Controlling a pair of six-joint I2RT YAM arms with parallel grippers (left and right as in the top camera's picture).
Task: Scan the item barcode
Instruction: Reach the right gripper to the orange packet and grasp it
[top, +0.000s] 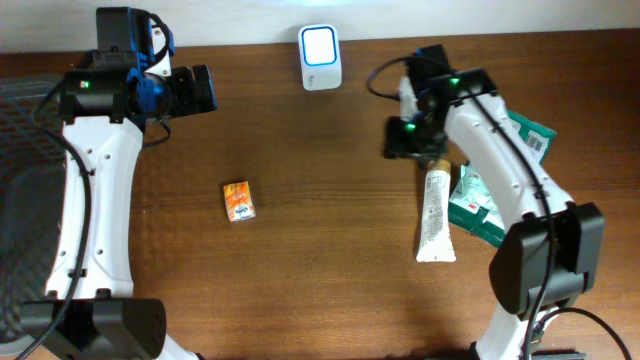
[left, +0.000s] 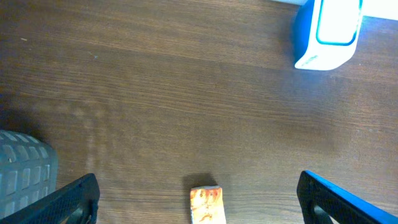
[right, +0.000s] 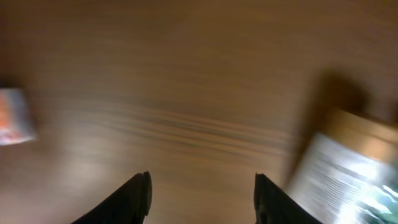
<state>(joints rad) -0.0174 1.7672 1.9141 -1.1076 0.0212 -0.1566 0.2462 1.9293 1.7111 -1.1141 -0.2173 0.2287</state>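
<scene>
1. One wooden table (top: 330, 250), bearing everything else.
2. Two arms. Left arm (top: 95, 200) stretched up the left side, wrist turned rightward at the far edge. Right arm (top: 500, 150) raised up the right side, bent over the goods there, wrist angled down.
3. One grey ribbed object (top: 20, 150), cut off by the left edge.
4. Green packets (top: 480, 200), at least two, overlapping under the right arm; exact count unclear.
5. One white tube (top: 436, 215), flat on the table, touching the packets, its top end just under the right wrist.
6. One scanner (top: 320, 58), white and blue, upright at the far edge, centre.
7. One orange box (top: 239, 201), flat, alone, left of centre, well apart from the scanner.
8. Two grippers. Left gripper (left: 199, 179) spread wide, holding nothing, high over the table. Right gripper (right: 202, 186) parted, nothing between the fingers; blurred view, tube off to its side.
</scene>
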